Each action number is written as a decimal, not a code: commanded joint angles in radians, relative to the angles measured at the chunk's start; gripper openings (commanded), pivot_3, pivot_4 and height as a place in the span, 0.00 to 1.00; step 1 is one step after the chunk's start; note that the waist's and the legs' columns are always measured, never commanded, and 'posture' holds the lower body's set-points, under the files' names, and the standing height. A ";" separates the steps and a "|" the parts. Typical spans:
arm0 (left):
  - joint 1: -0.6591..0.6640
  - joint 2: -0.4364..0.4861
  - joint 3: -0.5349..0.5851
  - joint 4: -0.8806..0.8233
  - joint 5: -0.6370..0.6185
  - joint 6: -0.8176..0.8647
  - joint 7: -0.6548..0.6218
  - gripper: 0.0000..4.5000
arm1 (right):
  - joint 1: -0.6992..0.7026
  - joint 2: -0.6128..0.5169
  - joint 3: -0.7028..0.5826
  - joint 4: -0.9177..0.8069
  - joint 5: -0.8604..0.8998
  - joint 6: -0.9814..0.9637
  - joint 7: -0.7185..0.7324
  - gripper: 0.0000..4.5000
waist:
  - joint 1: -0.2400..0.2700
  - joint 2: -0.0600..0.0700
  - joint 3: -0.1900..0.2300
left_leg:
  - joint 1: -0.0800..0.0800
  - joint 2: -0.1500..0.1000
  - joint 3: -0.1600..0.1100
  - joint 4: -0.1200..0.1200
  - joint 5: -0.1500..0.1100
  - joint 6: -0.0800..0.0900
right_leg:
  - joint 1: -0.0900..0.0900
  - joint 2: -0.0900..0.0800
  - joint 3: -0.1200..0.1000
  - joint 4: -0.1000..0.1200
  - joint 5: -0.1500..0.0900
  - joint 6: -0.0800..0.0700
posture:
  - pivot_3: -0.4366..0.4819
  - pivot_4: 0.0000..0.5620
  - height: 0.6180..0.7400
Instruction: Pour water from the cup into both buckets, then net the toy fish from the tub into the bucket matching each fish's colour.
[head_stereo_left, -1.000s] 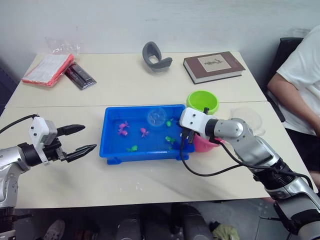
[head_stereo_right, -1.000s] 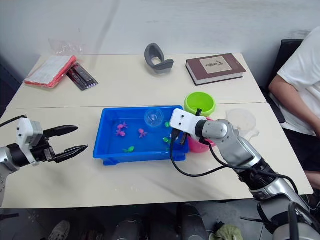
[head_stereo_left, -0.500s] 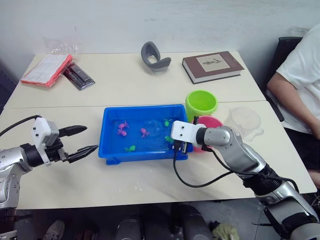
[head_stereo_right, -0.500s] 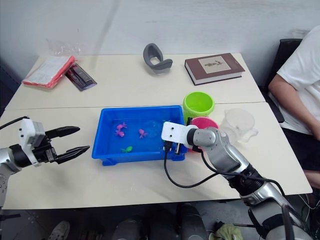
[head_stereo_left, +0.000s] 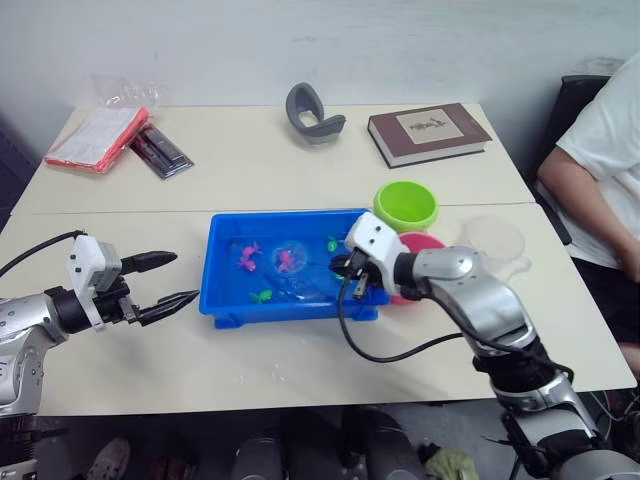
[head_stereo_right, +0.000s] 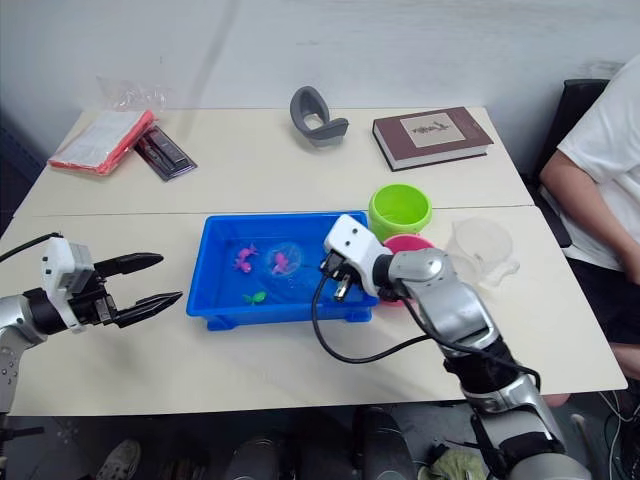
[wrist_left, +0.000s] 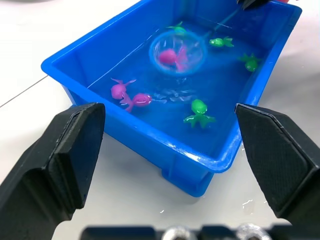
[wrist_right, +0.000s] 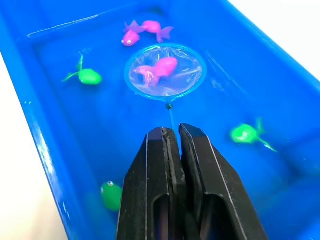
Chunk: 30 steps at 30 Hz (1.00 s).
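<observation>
From the head camera, the shallow bright blue plastic tub (head_stereo_left: 225, 300) sits mid-worktop, the right pincer (head_stereo_left: 347, 268) over its right end. The left pincer (head_stereo_right: 150, 281), fingers wide, hovers left of it. Right wrist: that pincer clamps the blue-rimmed mesh net (wrist_right: 165, 70) (a pink toy fish (wrist_right: 159, 66) inside).

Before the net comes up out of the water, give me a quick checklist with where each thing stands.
1. Right claw shut on the net handle: ok.
2. Pink fish over the mesh, inside the hoop: ok.
3. Fish fully cupped so it won't slip off on lifting: cannot tell.
4. Pink bucket upright beside the tub, near the right arm: ok.
5. Left claw open and apart from the tub: ok.
6. Water in the pink bucket: cannot tell.
</observation>
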 joint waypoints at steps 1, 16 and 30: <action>-0.055 0.002 -0.016 -0.085 -0.030 0.001 0.002 0.99 | -0.016 -0.037 -0.120 -0.082 0.125 0.053 0.054 0.00 | 0.001 0.000 0.000 | 0.000 0.000 0.000 0.000 0.000 0.000 | 0.000 0.000 0.000 0.000 0.000 0.000 | 0.48 0.27 1.00; -0.306 -0.075 -0.171 -0.045 -0.043 0.042 -0.023 0.99 | 0.236 -0.231 -0.520 -0.265 0.396 0.011 0.063 0.00 | 0.004 0.000 0.000 | 0.001 -0.001 -0.001 -0.001 0.000 0.000 | 0.002 0.004 0.000 -0.001 0.000 0.001 | 0.48 0.27 1.00; -0.416 -0.168 -0.295 0.062 -0.003 0.004 -0.092 0.99 | 0.669 -0.210 -0.736 -0.073 0.106 -0.787 0.022 0.00 | 0.027 0.000 0.000 | 0.004 -0.003 0.005 0.000 0.001 0.002 | 0.004 0.005 0.000 -0.005 0.002 0.004 | 0.48 0.27 1.00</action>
